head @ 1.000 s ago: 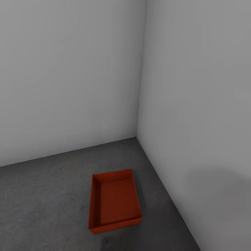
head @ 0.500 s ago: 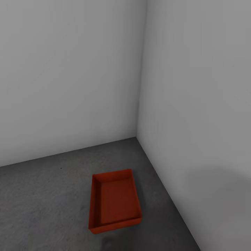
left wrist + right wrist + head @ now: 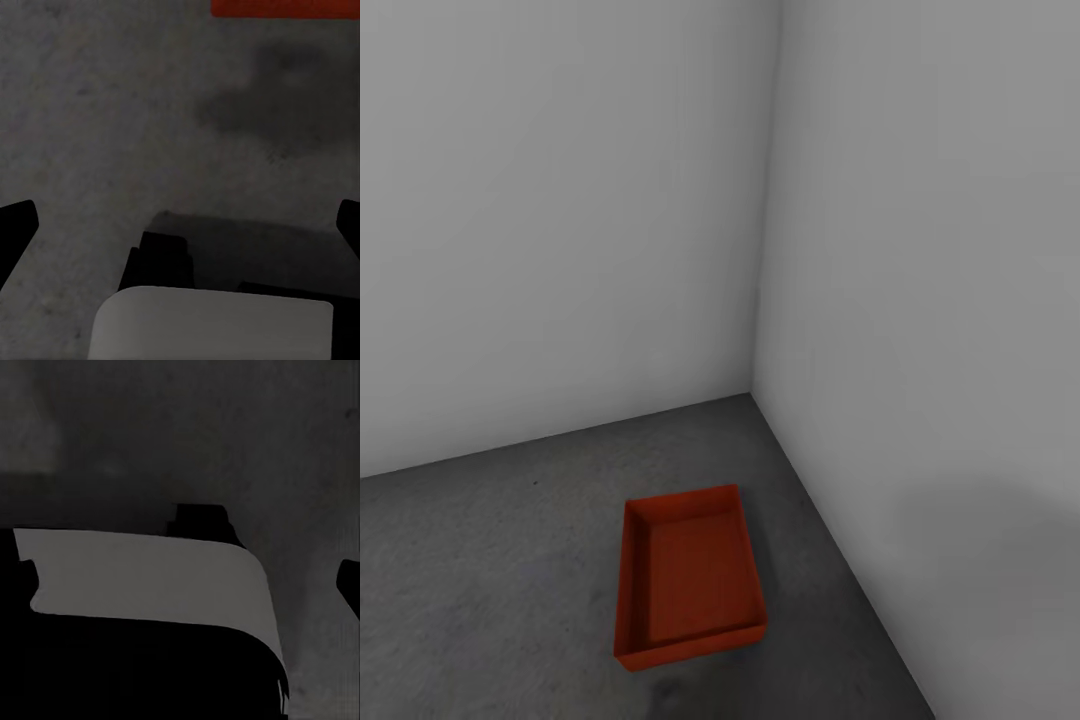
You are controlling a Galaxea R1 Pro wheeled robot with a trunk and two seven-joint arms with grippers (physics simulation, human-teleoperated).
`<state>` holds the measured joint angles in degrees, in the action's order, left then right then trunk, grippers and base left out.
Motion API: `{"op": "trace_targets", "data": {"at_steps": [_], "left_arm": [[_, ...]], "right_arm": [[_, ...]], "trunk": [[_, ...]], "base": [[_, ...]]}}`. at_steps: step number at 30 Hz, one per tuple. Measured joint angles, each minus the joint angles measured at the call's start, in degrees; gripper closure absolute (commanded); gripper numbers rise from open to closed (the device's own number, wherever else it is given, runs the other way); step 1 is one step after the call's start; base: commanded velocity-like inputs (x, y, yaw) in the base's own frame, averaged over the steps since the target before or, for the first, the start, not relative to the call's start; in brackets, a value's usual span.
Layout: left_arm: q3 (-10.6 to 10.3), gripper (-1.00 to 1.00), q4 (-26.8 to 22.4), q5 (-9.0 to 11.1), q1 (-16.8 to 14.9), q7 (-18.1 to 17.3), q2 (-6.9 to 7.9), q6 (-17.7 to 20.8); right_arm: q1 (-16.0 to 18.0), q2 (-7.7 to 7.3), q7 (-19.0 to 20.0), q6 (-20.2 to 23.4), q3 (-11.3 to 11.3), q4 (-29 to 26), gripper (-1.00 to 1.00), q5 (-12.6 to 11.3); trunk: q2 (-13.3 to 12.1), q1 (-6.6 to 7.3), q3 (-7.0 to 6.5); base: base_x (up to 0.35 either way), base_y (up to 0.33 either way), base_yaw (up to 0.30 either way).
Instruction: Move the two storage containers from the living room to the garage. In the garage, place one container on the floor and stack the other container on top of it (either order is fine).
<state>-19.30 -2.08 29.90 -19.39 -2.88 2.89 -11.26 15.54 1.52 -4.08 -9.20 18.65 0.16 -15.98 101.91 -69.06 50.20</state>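
- In the lower middle of the head view, a storage container sits on the floor: an orange-red, open-top rectangular bin with plain, slightly tapered walls and nothing inside it.
- Its long sides run away from the camera, turned a little off square to the room; the near short wall shows as a lighter red band.
- To the left of it lies dark grey, rough concrete floor, mottled with faint stains; a plain grey-white wall rises across the upper left of the frame.
- To the right, a second wall meets the first in a corner above the bin; the bin lies near this wall but apart from it.
- In the left wrist view, the left gripper is spread wide, its dark fingertips at the two side edges, nothing between them; a strip of the orange-red bin shows at the upper right edge.
- In the right wrist view, the right gripper also seems released over the concrete, though the dim picture makes this less sure.
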Motion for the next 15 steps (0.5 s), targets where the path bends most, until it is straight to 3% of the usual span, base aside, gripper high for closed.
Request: {"op": "trace_targets", "data": {"at_steps": [8,15], "left_arm": [[-0.06,-1.00,0.01,0.00,0.00,0.00,-0.12,0.00],[-0.08,-1.00,0.07,0.00,0.00,-0.03,-0.25,0.00]], "right_arm": [[-0.24,-0.19,1.71,-0.86,-0.12,-1.85,-1.00,-0.03],[-0.25,-0.11,-6.53,-1.14,-0.03,-4.65,-1.00,0.04]], "trunk": [[0.00,0.00,0.00],[0.00,0.00,0.00]], "base": [[0.000,0.000,0.000],[0.000,0.000,0.000]]}}
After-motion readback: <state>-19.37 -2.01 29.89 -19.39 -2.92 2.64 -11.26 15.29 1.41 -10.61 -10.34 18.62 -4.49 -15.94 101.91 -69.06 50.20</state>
